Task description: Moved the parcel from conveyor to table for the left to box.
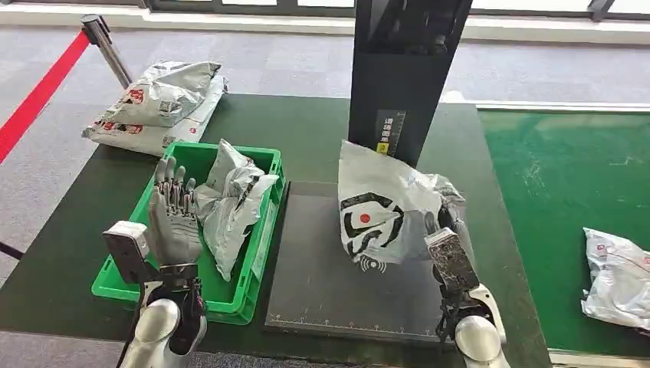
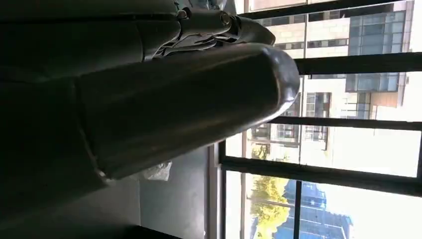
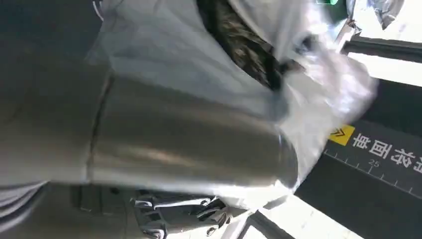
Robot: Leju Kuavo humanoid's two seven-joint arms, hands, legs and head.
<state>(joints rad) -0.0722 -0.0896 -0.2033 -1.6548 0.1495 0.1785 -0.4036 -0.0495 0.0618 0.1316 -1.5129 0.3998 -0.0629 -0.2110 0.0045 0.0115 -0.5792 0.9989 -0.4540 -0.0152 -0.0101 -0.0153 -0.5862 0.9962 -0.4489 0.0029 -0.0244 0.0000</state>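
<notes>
From the head view I see my right hand gripping the parcel, a crinkled grey-white poly mailer with a black and red logo. The hand holds it by its right edge, and the bag stands tilted above the dark grey weighing plate in the middle of the green tabletop. I cannot tell whether its lower edge touches the plate. In the right wrist view the mailer's plastic is pressed right up against the thick grey thumb, blurred, with a yellow-marked ruler strip beyond it.

My left hand holds nothing; its fingers are straight, lie side by side and point away from me, over the near left part of the green plastic crate. Inside that crate a second grey mailer leans just beside the hand, and I cannot say if they touch. The left wrist view shows the dark thumb against bright windows.

Behind the plate rises a black scanner column. At the far left corner of the tabletop lies a stack of mailers, partly overhanging the edge. A red barrier belt runs to a metal post on the carpet. To my right, another mailer rests on the green conveyor.
</notes>
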